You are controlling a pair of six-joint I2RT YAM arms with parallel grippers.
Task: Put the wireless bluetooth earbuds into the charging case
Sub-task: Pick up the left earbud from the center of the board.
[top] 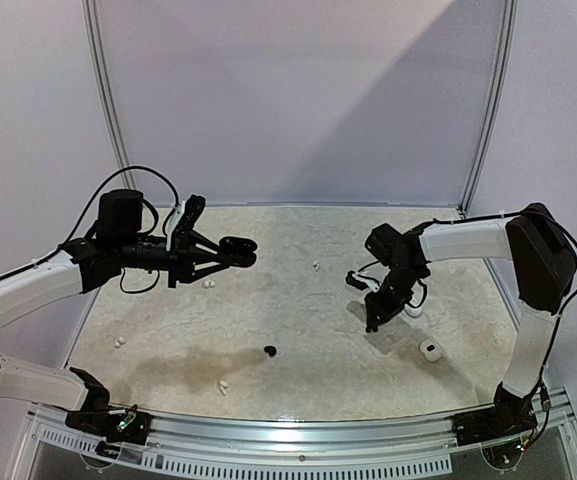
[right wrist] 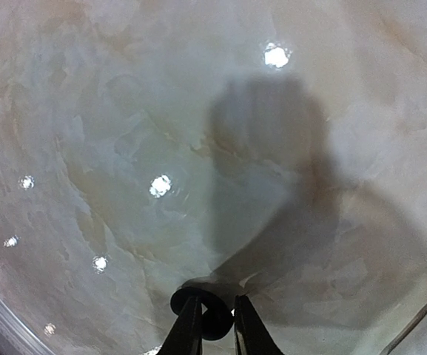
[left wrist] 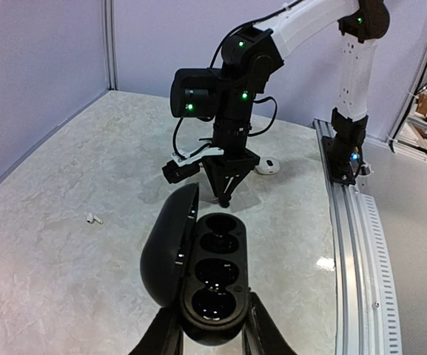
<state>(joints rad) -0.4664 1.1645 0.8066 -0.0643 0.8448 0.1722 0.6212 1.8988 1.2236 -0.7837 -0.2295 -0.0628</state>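
Dotting the table (top: 298, 300) are white earbuds (top: 120, 341) and one black earbud (top: 270, 350).

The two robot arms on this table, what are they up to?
The left hand holds a black oval charging case above the pale marbled table. The lid is open and the round wells look empty. The right hand, low over the table, is closing on what looks like a tiny black earbud. Another black bud and a few small white earbuds lie loose on the table.
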